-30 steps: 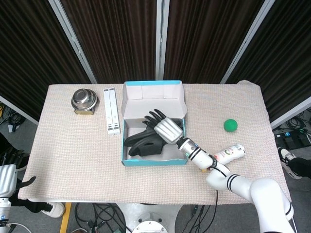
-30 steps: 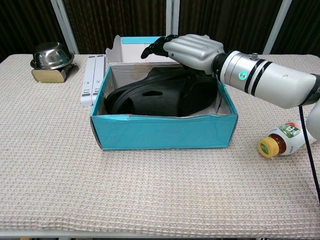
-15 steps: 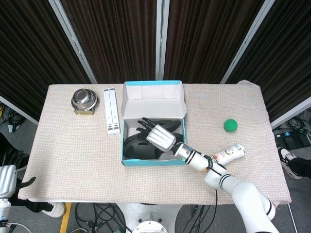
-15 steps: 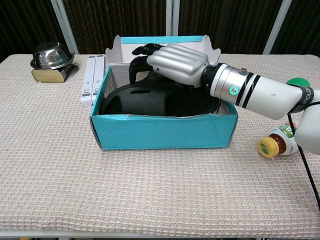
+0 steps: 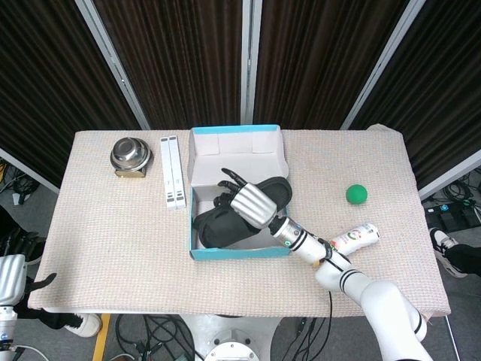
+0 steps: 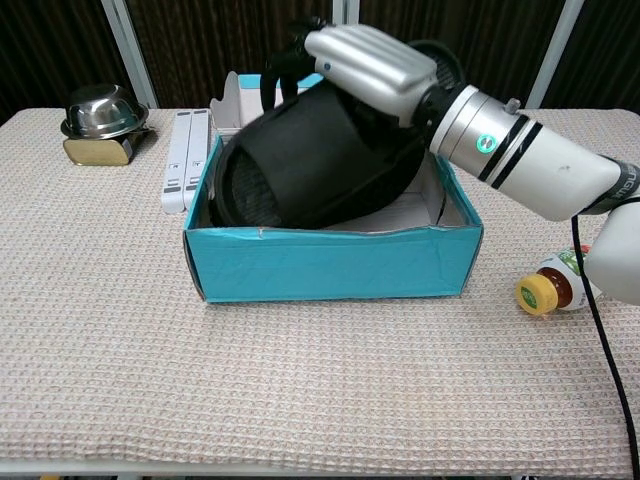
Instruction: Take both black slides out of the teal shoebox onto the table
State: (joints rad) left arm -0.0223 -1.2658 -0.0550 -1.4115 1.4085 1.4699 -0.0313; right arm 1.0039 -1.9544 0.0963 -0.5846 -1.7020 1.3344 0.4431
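Note:
The teal shoebox (image 5: 237,253) (image 6: 330,265) stands open at the table's middle, its lid flap raised at the back. My right hand (image 5: 252,204) (image 6: 365,55) grips a black slide (image 5: 222,228) (image 6: 310,160) from above. The slide is tilted up, its far end above the box rim and its toe still low inside by the left wall. I cannot make out the second slide apart from it. My left hand (image 5: 10,277) is held above table height, just left of the table's left front corner, holding nothing, with dark fingers sticking out.
A metal bowl (image 5: 129,154) (image 6: 103,108) on a gold block sits at the back left. Two white strips (image 5: 173,171) (image 6: 185,150) lie beside the box's left wall. A green ball (image 5: 357,194) and a lying bottle (image 5: 355,238) (image 6: 560,282) are to the right.
My right hand dropped onto the slide in the box, closed on it and has raised its far end up over the rim. The left hand has not moved.

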